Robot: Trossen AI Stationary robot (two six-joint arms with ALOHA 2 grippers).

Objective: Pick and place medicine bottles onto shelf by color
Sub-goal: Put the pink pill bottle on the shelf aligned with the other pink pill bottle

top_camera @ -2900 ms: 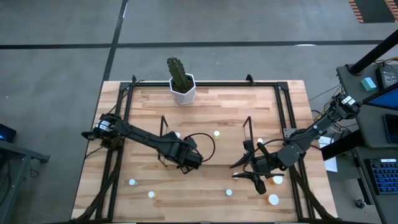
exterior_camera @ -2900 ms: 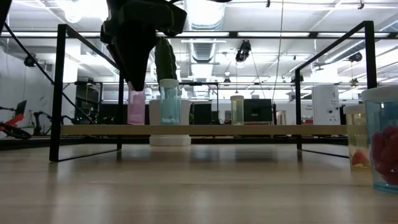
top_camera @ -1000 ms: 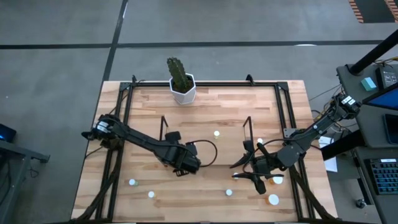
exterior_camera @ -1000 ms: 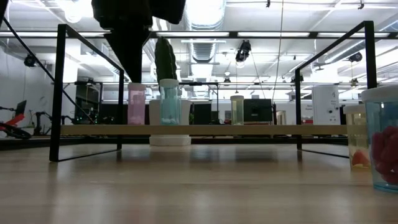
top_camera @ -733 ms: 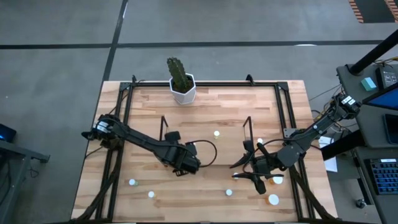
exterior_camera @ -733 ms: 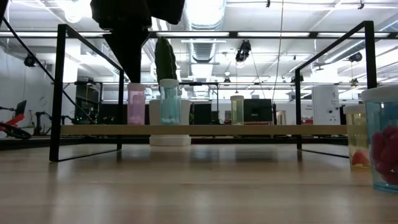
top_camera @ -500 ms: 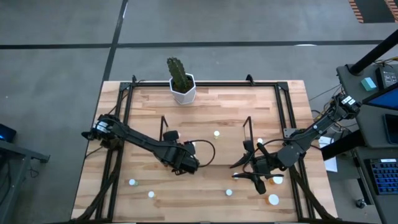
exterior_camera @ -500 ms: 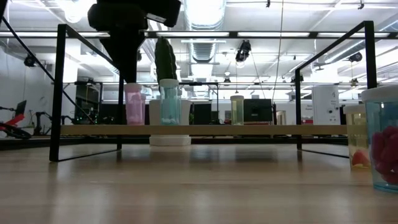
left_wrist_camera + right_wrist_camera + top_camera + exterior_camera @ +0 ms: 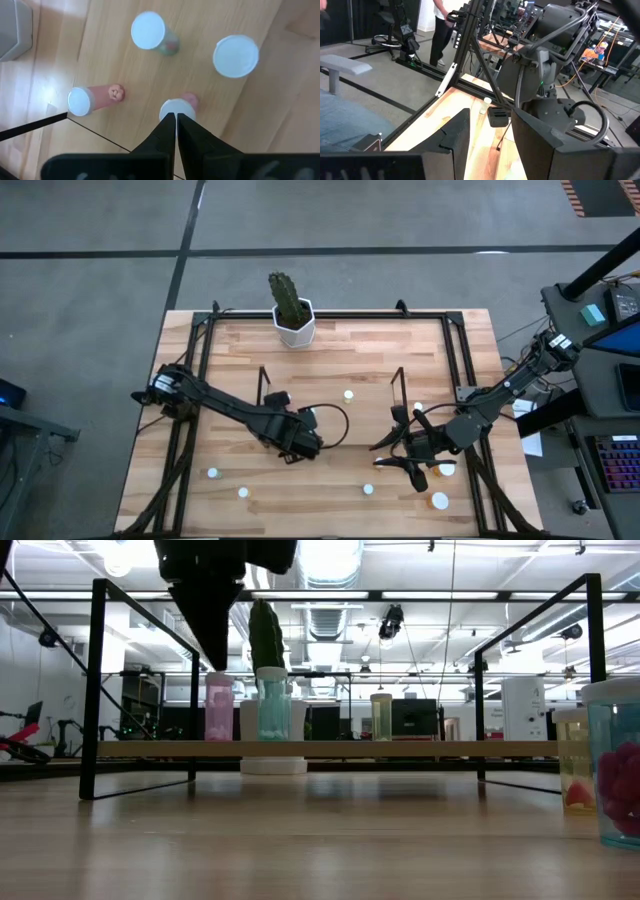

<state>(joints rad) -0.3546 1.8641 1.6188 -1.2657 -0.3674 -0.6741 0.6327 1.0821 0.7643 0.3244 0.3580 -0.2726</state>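
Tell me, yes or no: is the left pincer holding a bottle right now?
No. In the left wrist view the left pincer is shut with nothing between its fingers, poised just above a white-capped pink bottle.

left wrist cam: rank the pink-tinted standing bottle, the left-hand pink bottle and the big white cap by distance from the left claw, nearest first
1. Pink-tinted standing bottle: right at the tips of the shut left claw.
2. Big white cap: farther out, to one side.
3. Left-hand pink bottle: standing on the wood, opposite side; about as far as the cap, too close to call.
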